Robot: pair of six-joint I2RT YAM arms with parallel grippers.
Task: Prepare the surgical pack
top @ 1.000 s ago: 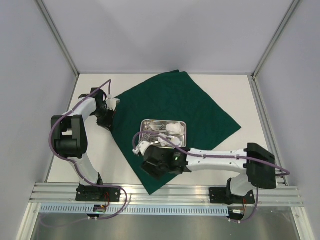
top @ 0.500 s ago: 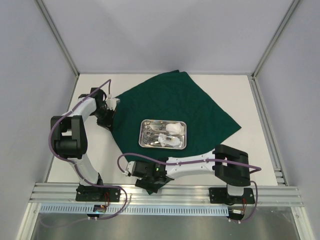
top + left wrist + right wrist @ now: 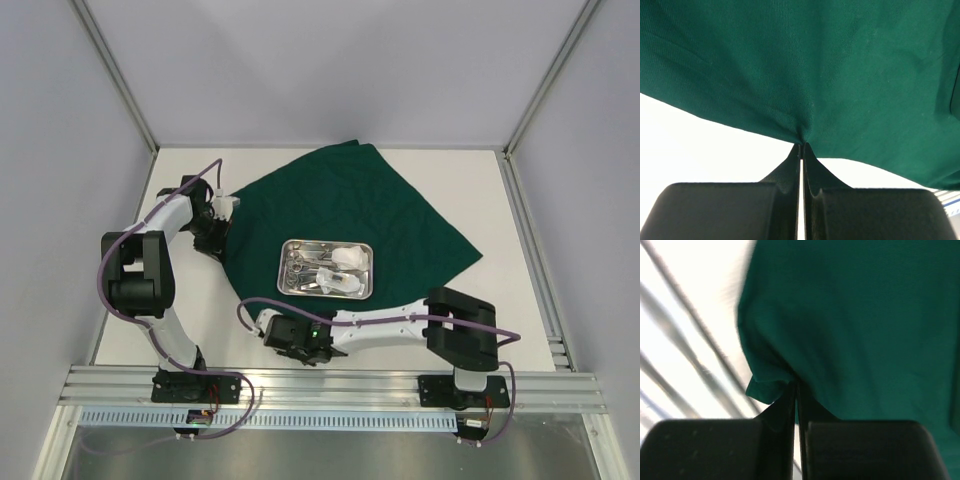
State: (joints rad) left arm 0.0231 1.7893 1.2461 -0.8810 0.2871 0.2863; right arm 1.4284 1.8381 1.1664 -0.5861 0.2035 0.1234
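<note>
A dark green drape (image 3: 350, 205) lies spread like a diamond on the white table. On it sits a small steel tray (image 3: 326, 268) holding metal scissors and forceps (image 3: 300, 270) and white gauze pads (image 3: 346, 258). My left gripper (image 3: 214, 237) is shut on the drape's left edge (image 3: 802, 141), the cloth puckering at the fingertips. At the near corner my right gripper (image 3: 290, 345) is shut on the drape (image 3: 790, 381), a small fold of cloth sticking out beside the fingers (image 3: 782, 400).
An aluminium rail (image 3: 330, 385) runs along the table's near edge, close to the right gripper. Frame posts and grey walls close in the left, right and far sides. Bare white table (image 3: 500, 200) lies to the right of the drape.
The right arm came down onto the drape's near corner, and its jaws closed on the cloth. The left arm stayed put, still gripping the left edge.
</note>
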